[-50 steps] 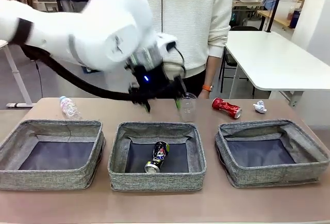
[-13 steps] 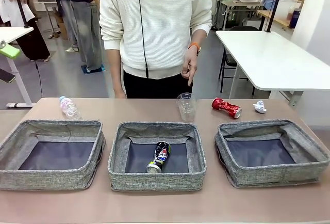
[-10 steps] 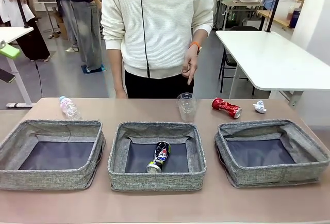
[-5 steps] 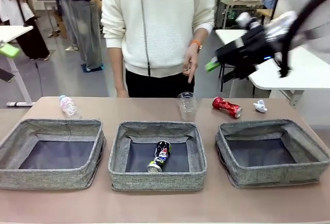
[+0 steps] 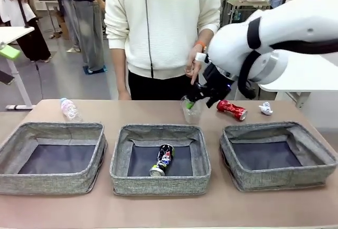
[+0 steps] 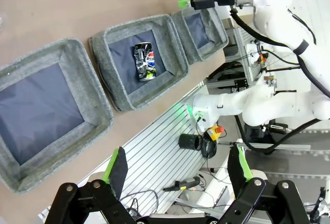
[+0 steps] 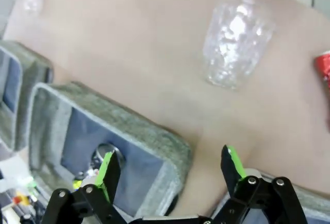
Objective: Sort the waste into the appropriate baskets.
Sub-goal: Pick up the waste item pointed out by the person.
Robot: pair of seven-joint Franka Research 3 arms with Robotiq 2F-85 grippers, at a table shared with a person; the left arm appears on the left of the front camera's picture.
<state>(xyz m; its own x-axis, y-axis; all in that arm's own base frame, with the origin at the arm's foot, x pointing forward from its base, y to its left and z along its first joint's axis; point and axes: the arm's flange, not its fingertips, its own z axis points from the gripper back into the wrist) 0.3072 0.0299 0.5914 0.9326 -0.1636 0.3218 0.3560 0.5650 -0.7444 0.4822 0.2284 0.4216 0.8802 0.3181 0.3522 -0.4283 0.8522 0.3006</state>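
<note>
My right gripper [image 5: 199, 101] hangs open just above the clear plastic cup [image 5: 191, 112], which stands upright on the table behind the middle basket [image 5: 158, 184]. In the right wrist view the cup [image 7: 234, 41] lies ahead of the open right gripper [image 7: 170, 166], apart from it. A dark printed can [image 5: 162, 160] lies in the middle basket. The crushed red can [image 5: 232, 110] and the paper ball [image 5: 265, 108] rest behind the right basket [image 5: 280, 179]. The clear bottle [image 5: 69, 109] lies behind the left basket [image 5: 50, 182]. High over the table, my left gripper [image 6: 178, 164] is open and holds nothing.
A person in a white sweater stands at the far edge, one hand [image 5: 194, 68] hanging right behind the right arm's wrist. A white side table [image 5: 285, 60] stands at the back right. The left and right baskets hold nothing.
My right arm has swung in from the right and come down to the cup. Five seconds ago the left arm was over the cup; it has withdrawn. The waste has not moved.
</note>
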